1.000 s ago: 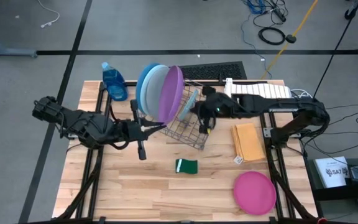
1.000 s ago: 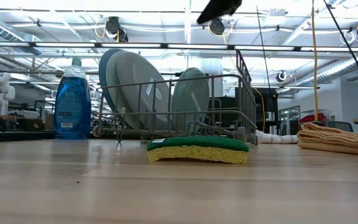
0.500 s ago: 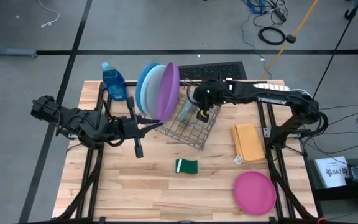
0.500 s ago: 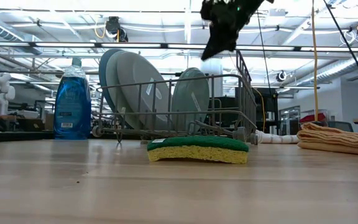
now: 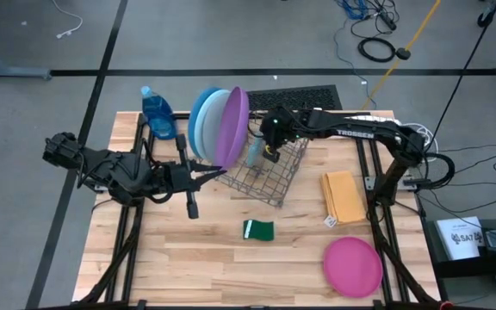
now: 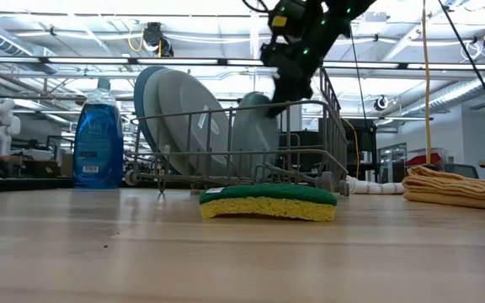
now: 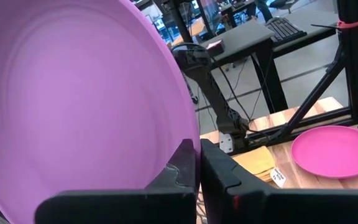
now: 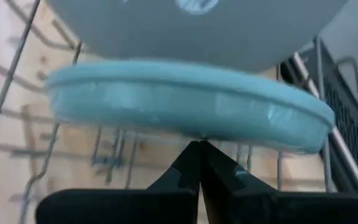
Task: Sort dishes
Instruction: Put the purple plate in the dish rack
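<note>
While the left hand (image 5: 203, 175) grips the purple plate (image 5: 233, 127), the right hand (image 5: 268, 153) has come down, pinching the racked teal plate (image 5: 254, 152), likely lifting next.

The whole table (image 5: 188, 258) is seen from straight above in the high view. A level line across the tabletop into the room is taken in the low view, with the green sponge (image 6: 268, 202) nearest. The purple plate (image 7: 73, 106) is filmed close up by the left wrist camera, the teal plate (image 8: 185, 106) by the right. The wire rack (image 5: 269, 176) is shared by the high and low views.
</note>
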Robot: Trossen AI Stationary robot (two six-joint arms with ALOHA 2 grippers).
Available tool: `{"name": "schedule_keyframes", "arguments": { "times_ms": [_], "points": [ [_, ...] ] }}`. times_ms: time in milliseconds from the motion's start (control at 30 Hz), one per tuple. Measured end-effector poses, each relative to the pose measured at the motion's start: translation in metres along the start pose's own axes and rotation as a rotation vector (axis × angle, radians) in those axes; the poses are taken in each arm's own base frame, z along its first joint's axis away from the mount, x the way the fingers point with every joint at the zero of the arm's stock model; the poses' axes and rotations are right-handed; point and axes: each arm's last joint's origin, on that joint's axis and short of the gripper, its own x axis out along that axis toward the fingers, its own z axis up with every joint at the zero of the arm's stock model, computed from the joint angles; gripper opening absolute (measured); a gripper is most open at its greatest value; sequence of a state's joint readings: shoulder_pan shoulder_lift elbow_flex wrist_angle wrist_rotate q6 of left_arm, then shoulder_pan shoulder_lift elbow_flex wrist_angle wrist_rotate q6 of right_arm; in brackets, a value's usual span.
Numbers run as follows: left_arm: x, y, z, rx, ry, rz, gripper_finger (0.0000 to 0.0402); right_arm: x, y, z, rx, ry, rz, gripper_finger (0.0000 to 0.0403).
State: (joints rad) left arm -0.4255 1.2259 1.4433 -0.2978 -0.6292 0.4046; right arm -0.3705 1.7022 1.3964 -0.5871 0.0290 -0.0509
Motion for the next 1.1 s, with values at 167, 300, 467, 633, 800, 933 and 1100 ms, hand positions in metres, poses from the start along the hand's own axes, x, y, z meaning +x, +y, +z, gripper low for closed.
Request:
{"name": "schedule_keyframes", "arguments": {
  "times_ms": [167,300,467,633,800,933,1100],
  "points": [
    [0.0,0.0,0.0,-0.008,0.0,0.0,0.0,0.018,-0.002,0.01,-0.029,-0.106,-0.008,0.0],
    [0.001,0.001,-0.001,-0.054,0.003,0.005,0.0,0.019,-0.001,0.015,-0.045,-0.156,-0.008,0.0],
    [0.005,0.003,-0.006,-0.139,0.016,-0.07,0.0,0.006,0.005,0.019,-0.111,-0.193,-0.008,0.0],
    [0.012,0.004,-0.016,-0.183,0.047,-0.073,0.0,-0.006,0.009,0.024,-0.146,-0.248,-0.009,0.0],
    [0.016,0.005,-0.02,-0.218,0.048,-0.069,0.0,-0.005,0.01,0.02,-0.138,-0.211,-0.006,0.0],
    [0.021,0.004,-0.028,-0.29,0.065,-0.101,0.0,-0.021,0.02,0.02,-0.191,-0.219,0.005,0.0],
    [0.029,0.001,-0.042,-0.399,0.076,-0.17,0.0,-0.071,0.032,0.015,-0.247,-0.243,-0.023,0.0]
  ]
}}
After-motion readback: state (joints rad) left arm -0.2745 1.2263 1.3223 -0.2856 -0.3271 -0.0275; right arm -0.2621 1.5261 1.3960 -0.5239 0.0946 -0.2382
